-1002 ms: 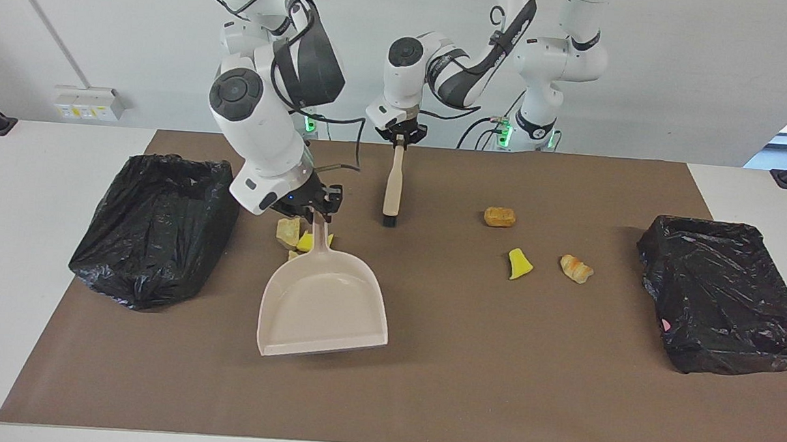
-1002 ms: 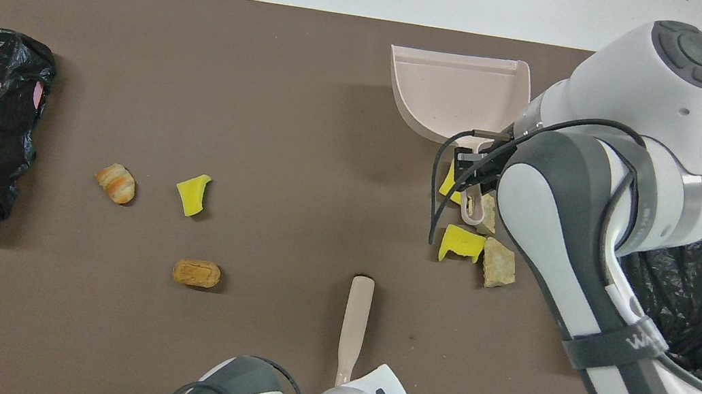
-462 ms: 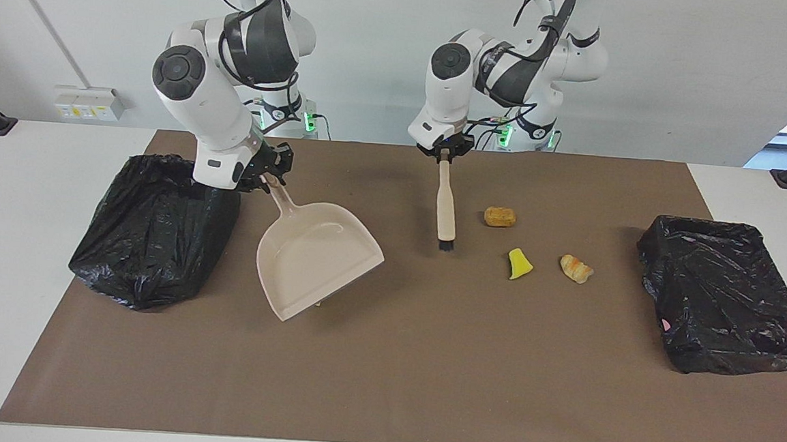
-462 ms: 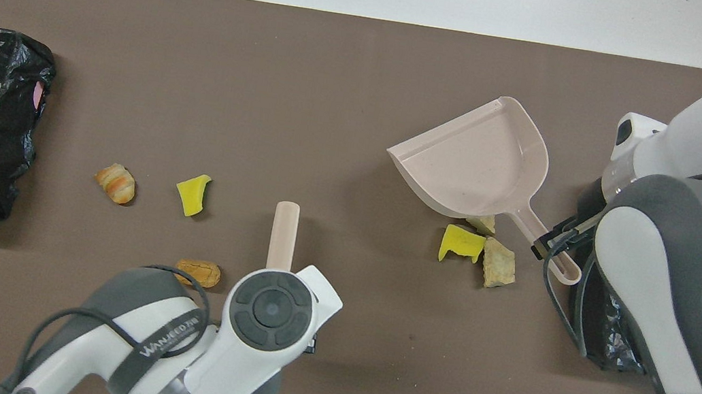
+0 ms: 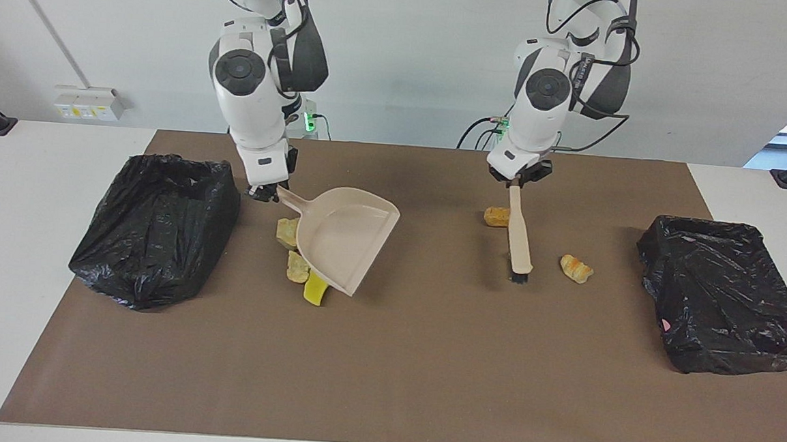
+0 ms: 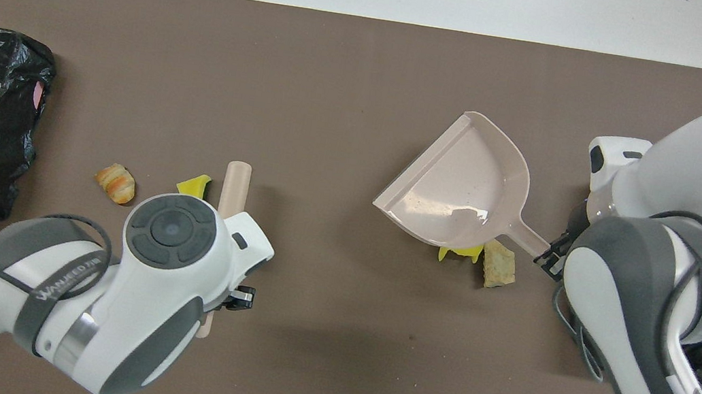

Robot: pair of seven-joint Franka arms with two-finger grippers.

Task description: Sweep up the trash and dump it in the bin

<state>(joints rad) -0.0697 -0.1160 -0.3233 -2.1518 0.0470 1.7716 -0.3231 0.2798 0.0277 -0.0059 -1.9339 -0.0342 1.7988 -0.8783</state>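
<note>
the only writing is a grey word on each arm's dark band in the overhead view, too partial to read with confidence. the right arm drops from the upper left of the facing view, wrist nearly vertical, and the right gripper [image 5: 263, 193] is pinched onto the handle of the beige dustpan [image 5: 345, 244], which hangs tilted with its open lip toward the lower centre of the frame. half a second ago that pan pointed lower and sat closer to the black bin [image 5: 154, 227] at the left edge. under and beside the pan lie tan lumps [image 5: 288, 232] and a yellow piece [image 5: 314, 291]. the left arm descends at upper right, the left gripper [image 5: 517, 183] clamped on the brush [image 5: 519, 239], which now slants down between the brown chunk [image 5: 495, 216] and the striped lump [image 5: 576, 268]; earlier it hung further toward the centre. another yellow piece [image 6: 193, 186] shows beside the brush in the overhead view. a second black bin [image 5: 727, 295] sits at the right edge.
</note>
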